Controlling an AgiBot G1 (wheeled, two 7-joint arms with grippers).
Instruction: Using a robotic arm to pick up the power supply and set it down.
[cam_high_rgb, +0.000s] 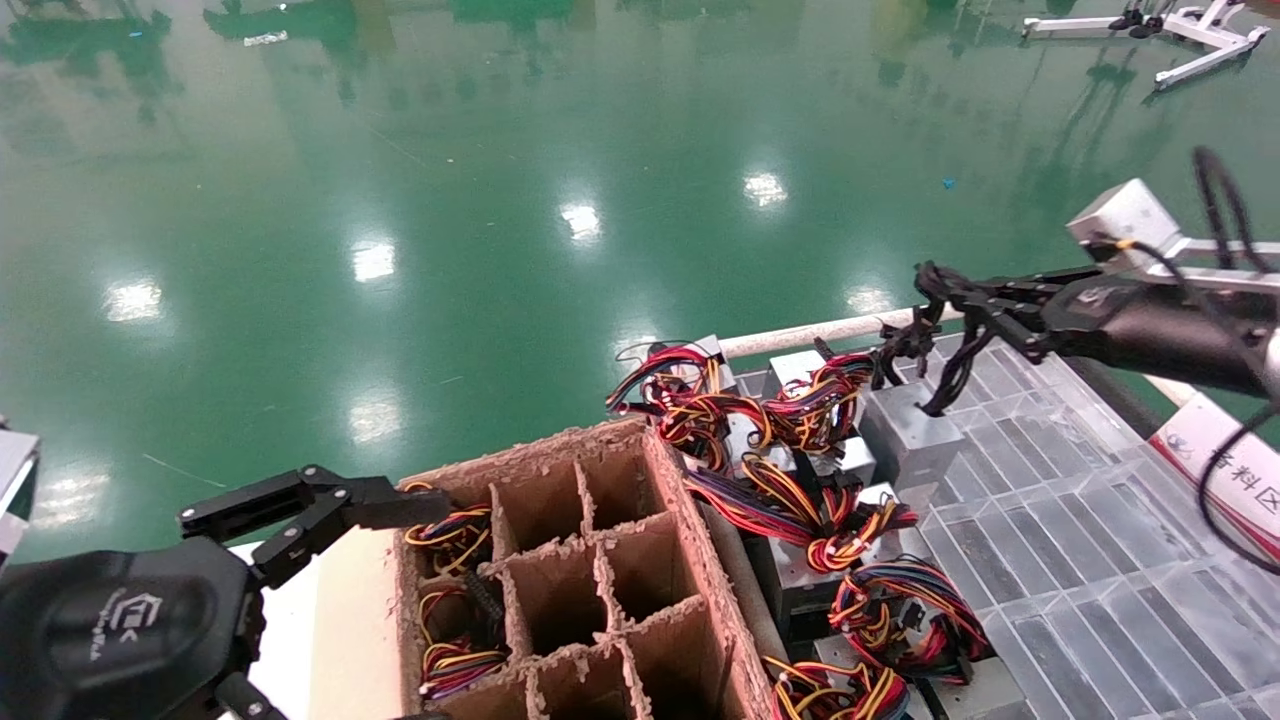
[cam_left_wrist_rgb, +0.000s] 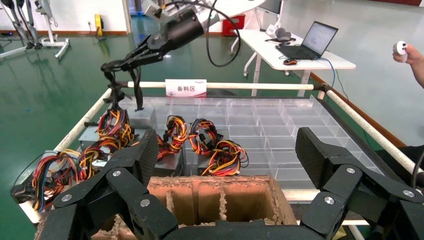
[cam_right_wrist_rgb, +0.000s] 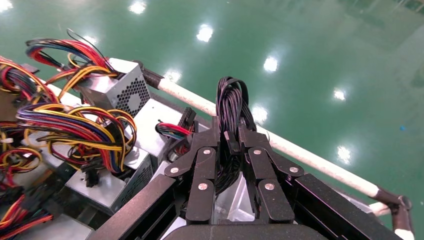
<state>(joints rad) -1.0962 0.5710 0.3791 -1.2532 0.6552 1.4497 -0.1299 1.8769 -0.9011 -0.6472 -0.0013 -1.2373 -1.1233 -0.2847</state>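
The right tool (cam_high_rgb: 935, 325) is at the far right of the scene, above the far edge of the clear grid tray (cam_high_rgb: 1080, 520). Its black fingers (cam_right_wrist_rgb: 205, 172) are closed tight on the black cable bundle (cam_right_wrist_rgb: 231, 107), which stands up between them in the right wrist view. In the head view and in the left wrist view part of this bundle hangs down from the tool as a loop (cam_left_wrist_rgb: 137, 92). The power supply (cam_high_rgb: 910, 425), a small silver-grey box, is just below the right tool and to the right of the other grey boxes. I cannot tell if it is lifted from the tray or rests on it.

To the left of it, several grey boxes with red, yellow and black wire bundles (cam_high_rgb: 790, 500) lie close together, some touching. A white bar (cam_high_rgb: 810, 335) runs along the far side of the tray.

The left tool (cam_high_rgb: 300, 515) is at the near left, just beside the brown cardboard divider box (cam_high_rgb: 600, 580). Its fingers (cam_left_wrist_rgb: 320, 160) are spread wide and hold nothing. Two cells on the left side of this box contain coloured wire bundles (cam_high_rgb: 455, 600). Beyond everything is the shiny green floor (cam_high_rgb: 450, 200). In the left wrist view a white sign with black characters (cam_left_wrist_rgb: 186, 88) stands on the far bar.
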